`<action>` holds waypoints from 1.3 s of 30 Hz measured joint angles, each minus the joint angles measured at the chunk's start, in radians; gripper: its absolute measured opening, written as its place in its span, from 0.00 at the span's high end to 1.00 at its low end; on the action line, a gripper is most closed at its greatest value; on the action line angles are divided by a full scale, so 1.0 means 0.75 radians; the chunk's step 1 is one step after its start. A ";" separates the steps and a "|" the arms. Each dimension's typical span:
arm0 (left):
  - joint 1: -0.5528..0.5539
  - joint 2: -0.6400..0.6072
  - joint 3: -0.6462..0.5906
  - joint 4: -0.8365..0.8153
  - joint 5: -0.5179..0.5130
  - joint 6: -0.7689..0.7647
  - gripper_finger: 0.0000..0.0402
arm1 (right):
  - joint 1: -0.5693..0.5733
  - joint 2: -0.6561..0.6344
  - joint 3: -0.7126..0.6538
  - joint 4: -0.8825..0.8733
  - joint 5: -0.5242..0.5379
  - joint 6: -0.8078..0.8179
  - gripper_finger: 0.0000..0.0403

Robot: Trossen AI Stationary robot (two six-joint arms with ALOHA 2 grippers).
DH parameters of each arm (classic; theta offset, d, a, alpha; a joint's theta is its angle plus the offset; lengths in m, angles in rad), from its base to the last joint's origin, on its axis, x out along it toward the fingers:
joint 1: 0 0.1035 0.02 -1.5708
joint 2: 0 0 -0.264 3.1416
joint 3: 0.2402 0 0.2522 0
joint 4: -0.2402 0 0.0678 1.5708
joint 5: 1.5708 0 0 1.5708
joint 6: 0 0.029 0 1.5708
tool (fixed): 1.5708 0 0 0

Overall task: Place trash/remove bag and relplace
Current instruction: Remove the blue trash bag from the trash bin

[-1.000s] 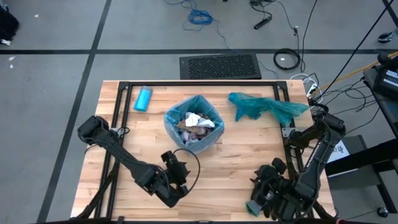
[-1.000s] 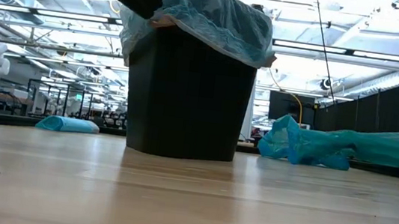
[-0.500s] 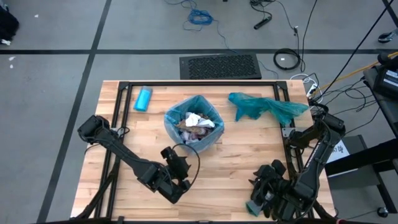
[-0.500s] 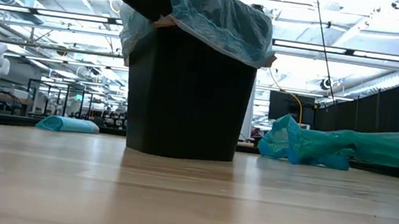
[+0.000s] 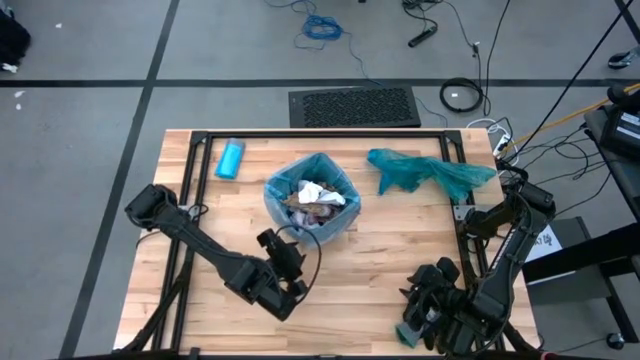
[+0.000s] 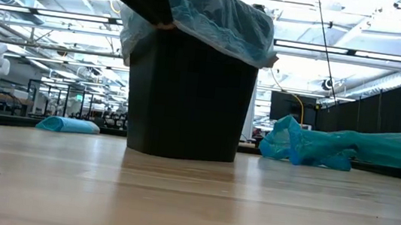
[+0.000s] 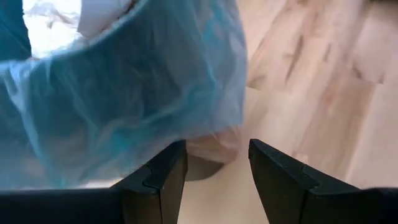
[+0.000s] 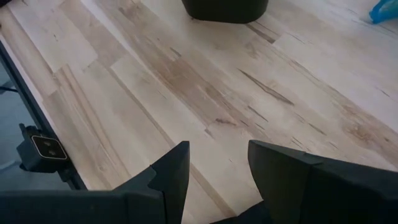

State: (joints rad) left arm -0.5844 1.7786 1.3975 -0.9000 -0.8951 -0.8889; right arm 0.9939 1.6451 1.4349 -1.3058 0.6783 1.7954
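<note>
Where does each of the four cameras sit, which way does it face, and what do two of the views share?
High view: above the table, looking straight down; both arms show, the left gripper near the bin.
Low view: at table-top height, looking across; part of the left arm shows above the bin.
Left wrist view: past open fingers at the bag.
Right wrist view: past open fingers at bare table, bin beyond.
Shared: high and low views both show the teal bag.

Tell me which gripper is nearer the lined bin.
Left. The left gripper, fingers open, sits at the near rim of the bin, right by its pale blue bag. The right gripper, also open, waits at the table's near right corner, well away.
</note>
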 joint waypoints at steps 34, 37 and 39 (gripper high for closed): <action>-0.033 0.015 0.346 -0.168 0.170 -0.064 1.00 | -0.120 0.001 0.001 -0.030 -0.001 -0.209 0.62; -0.037 0.015 0.439 -0.313 0.108 -0.064 1.00 | -0.188 0.001 0.001 -0.021 0.000 -0.294 0.62; -0.036 0.015 0.506 -0.401 0.071 -0.064 1.00 | -0.233 0.001 0.001 -0.001 0.000 -0.365 0.62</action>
State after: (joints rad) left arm -0.6111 1.7897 1.7774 -1.2011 -0.8419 -0.9373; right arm 0.8193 1.6459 1.4353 -1.3066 0.6781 1.5215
